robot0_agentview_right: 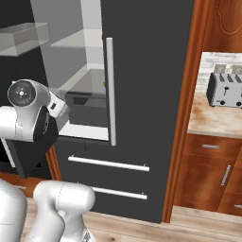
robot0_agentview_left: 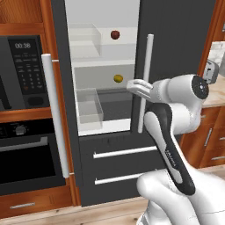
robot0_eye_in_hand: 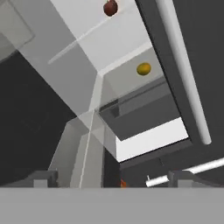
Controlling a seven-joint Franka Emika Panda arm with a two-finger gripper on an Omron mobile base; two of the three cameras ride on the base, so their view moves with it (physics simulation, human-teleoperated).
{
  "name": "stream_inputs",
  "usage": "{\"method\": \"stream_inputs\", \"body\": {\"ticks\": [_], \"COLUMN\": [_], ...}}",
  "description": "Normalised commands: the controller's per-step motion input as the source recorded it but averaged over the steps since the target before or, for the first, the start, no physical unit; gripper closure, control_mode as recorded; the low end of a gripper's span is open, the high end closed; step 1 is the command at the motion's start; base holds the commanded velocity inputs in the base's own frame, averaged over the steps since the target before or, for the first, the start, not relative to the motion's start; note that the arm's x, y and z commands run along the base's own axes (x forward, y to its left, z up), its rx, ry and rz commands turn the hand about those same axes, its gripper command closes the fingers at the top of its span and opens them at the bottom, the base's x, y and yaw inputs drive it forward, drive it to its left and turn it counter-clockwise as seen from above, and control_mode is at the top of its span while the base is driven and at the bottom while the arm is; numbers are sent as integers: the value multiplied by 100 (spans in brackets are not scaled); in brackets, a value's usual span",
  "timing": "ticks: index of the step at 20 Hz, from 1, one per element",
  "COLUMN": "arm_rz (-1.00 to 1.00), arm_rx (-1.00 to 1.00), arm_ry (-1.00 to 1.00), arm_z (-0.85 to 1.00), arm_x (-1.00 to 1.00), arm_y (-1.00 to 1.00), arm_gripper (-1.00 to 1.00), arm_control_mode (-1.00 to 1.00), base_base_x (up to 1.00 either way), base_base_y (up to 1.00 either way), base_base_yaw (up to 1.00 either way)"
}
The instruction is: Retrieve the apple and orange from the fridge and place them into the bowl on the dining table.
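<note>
The fridge [robot0_agentview_left: 176, 39] is seen with its left door swung open, exposing a white interior with clear shelves. The apple [robot0_agentview_left: 115, 34] is set on the upper shelf, and the orange [robot0_agentview_left: 118, 78] on the shelf below it. The gripper [robot0_agentview_left: 134, 88] is held in front of the opening, well short of the orange, its fingers spread wide and holding nothing.
</note>
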Motion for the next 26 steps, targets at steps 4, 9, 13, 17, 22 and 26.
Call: {"method": "stream_inputs", "body": {"ticks": [4, 9, 13, 17, 22, 26], "arm_rz": [-10, -17, -26, 1, 21, 13], "arm_rx": [-29, -13, 0, 0, -1, -8], "arm_ry": [-22, 3, 27, 7, 7, 2], "arm_z": [-1, 7, 32, 4, -4, -1], "arm_x": [0, 6, 32, 43, 62, 56], "arm_y": [-99, -85, -38, -6, -1, -1], "arm_gripper": [-100, -100, -100, -100, -100, -100], "arm_control_mode": [-100, -100, -100, -100, -100, -100], "base_base_x": [0, 0, 0, 0, 0, 0], "base_base_y": [0, 0, 0, 0, 0, 0], "base_base_yaw": [0, 0, 0, 0, 0, 0]}}
